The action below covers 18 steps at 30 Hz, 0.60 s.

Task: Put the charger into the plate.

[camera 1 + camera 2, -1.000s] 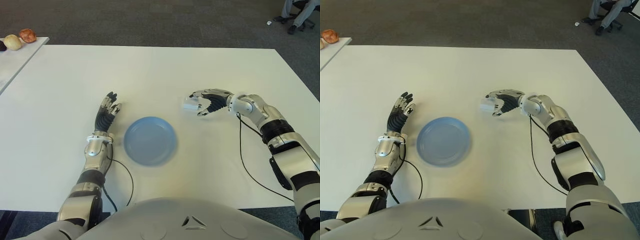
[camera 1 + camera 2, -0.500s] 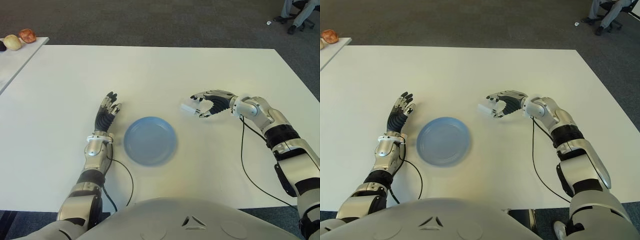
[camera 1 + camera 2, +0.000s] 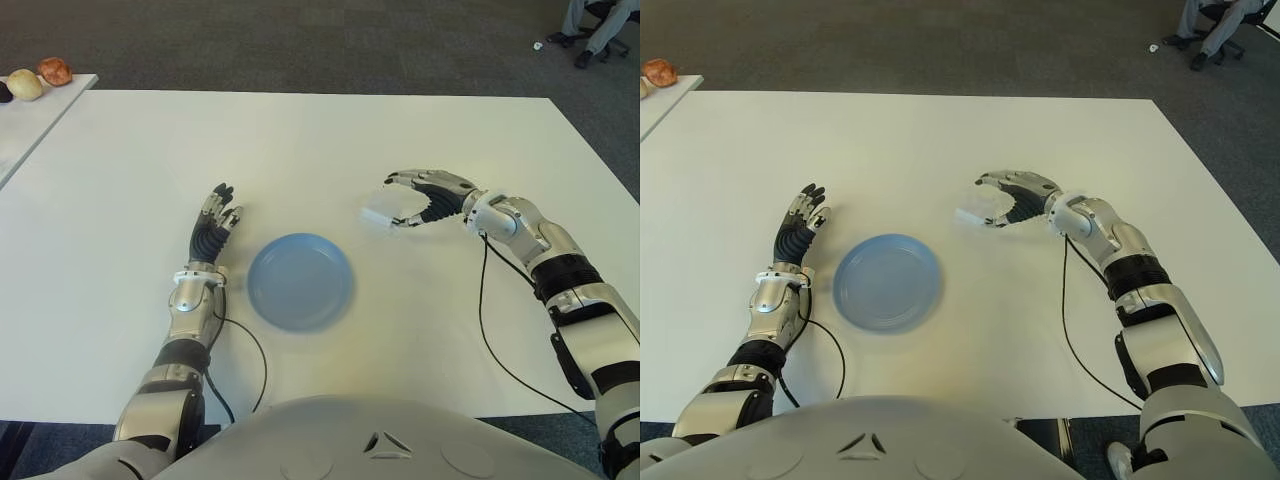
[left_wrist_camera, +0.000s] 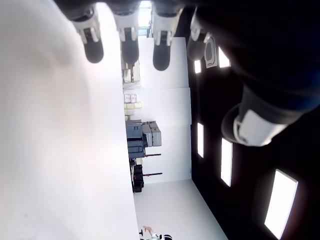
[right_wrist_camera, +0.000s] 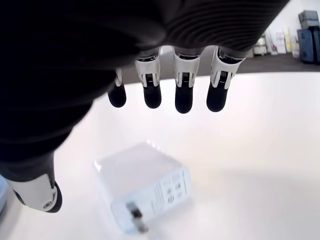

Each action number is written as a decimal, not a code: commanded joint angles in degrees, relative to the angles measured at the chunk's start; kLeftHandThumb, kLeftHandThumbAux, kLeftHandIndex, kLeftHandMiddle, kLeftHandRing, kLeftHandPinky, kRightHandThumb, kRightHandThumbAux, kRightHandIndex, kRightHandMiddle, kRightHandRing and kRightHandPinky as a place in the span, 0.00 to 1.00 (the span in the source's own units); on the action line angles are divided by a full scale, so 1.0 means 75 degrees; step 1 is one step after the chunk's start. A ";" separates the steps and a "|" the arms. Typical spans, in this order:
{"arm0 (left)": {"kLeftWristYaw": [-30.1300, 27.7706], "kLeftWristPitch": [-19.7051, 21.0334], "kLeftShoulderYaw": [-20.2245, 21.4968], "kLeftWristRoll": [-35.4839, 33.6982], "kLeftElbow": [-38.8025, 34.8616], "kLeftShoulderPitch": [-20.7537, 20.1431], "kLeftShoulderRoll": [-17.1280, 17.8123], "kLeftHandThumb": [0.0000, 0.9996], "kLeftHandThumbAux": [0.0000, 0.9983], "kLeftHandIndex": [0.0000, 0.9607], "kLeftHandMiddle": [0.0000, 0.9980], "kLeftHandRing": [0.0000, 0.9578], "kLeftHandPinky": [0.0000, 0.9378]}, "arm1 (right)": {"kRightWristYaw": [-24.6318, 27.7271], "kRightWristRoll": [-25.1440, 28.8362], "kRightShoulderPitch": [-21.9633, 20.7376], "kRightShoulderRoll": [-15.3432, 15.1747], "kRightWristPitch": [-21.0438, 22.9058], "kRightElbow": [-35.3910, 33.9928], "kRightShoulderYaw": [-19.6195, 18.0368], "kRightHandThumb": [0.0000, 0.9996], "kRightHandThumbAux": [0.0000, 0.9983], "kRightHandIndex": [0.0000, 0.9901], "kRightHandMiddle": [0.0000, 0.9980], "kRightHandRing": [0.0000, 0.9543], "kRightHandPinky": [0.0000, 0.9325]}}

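Lying flat, charger beneath open right hand; prongs facing wrist.

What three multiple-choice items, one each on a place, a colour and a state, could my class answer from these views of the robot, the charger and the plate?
1. Where is the charger?
A. on the plate
B. on the table, on the plate's right-hand side
C. on the side table with the fruit

2. What colour is the plate?
A. blue
B. red
C. green

3. What is the state of the right hand?
A. clamped on the charger
B. curled into an empty fist
C. open, fingers spread above the charger

Answers:
1. B, since the white block lies on the bare table, apart from the plate.
2. A, as both eye views show a light blue dish.
3. C, because the right wrist view shows the charger lying free below the fingertips.

The left hand shows idle on the plate's left.
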 commanded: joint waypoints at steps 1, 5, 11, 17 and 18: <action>0.0039 0.0452 -0.0075 0.0136 0.0704 0.0582 -0.0210 0.00 0.55 0.07 0.11 0.09 0.07 | -0.0843 -0.0205 0.0011 0.0195 -0.0262 0.0213 -0.0048 0.07 0.55 0.00 0.00 0.03 0.12; 0.0043 0.0426 -0.0080 0.0152 0.0752 0.0567 -0.0210 0.00 0.55 0.06 0.11 0.09 0.07 | -0.1478 -0.0275 -0.0031 0.0330 -0.0419 0.0338 -0.0051 0.11 0.53 0.00 0.00 0.01 0.10; 0.0029 0.0400 -0.0076 0.0161 0.0809 0.0540 -0.0218 0.00 0.55 0.06 0.11 0.09 0.07 | -0.2011 -0.0250 0.0014 0.0541 -0.0575 0.0267 -0.0075 0.16 0.49 0.00 0.00 0.00 0.02; 0.0027 0.0394 -0.0088 0.0198 0.0850 0.0523 -0.0200 0.00 0.55 0.07 0.11 0.08 0.04 | -0.2340 -0.0305 0.0103 0.0651 -0.0465 -0.0063 -0.0117 0.22 0.36 0.00 0.00 0.00 0.00; 0.0035 0.0389 -0.0088 0.0205 0.0857 0.0512 -0.0195 0.00 0.55 0.07 0.11 0.08 0.04 | -0.2350 -0.0308 0.0102 0.0672 -0.0404 -0.0086 -0.0121 0.22 0.35 0.00 0.00 0.00 0.00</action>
